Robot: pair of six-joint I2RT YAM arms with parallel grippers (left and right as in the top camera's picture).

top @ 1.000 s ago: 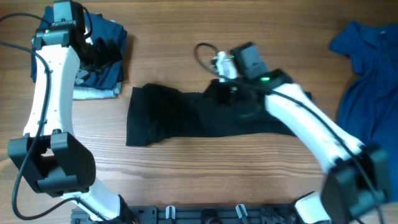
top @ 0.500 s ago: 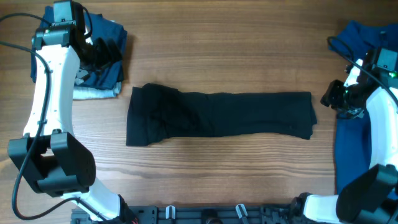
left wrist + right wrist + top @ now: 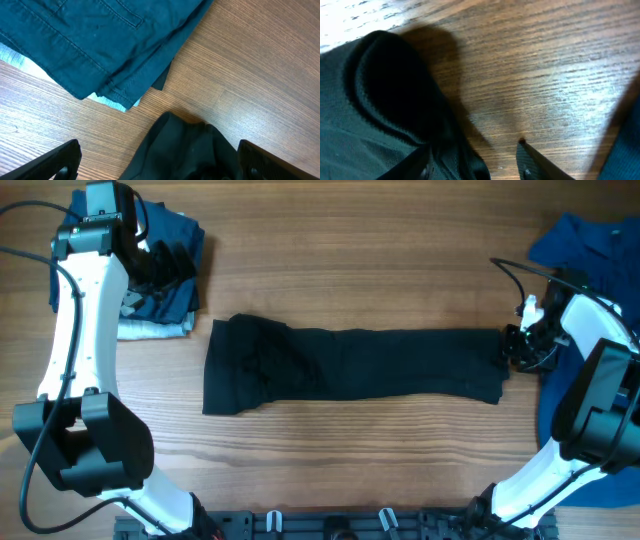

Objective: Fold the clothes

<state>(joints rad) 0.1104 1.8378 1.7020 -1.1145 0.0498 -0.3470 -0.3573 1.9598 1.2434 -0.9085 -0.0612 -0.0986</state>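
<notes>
Overhead shows us the shirt (image 3: 350,365) as a long band on the tabletop (image 3: 350,240), surely soft and limp, so we would pinch its right edge, where the right end effector (image 3: 515,350) stands parted; the left end effector (image 3: 160,162) is spread wide.

Wooden table (image 3: 400,240) with black polo shirt (image 3: 350,365), folded navy garments (image 3: 183,235), bright blue shirt (image 3: 590,250).

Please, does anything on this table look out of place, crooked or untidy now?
Nothing is spilled or damaged. The black polo shirt lies as a long strip, but its left end is wider and bunched, so the shape is uneven. The bright blue shirt at the right edge lies crumpled and unfolded.
</notes>
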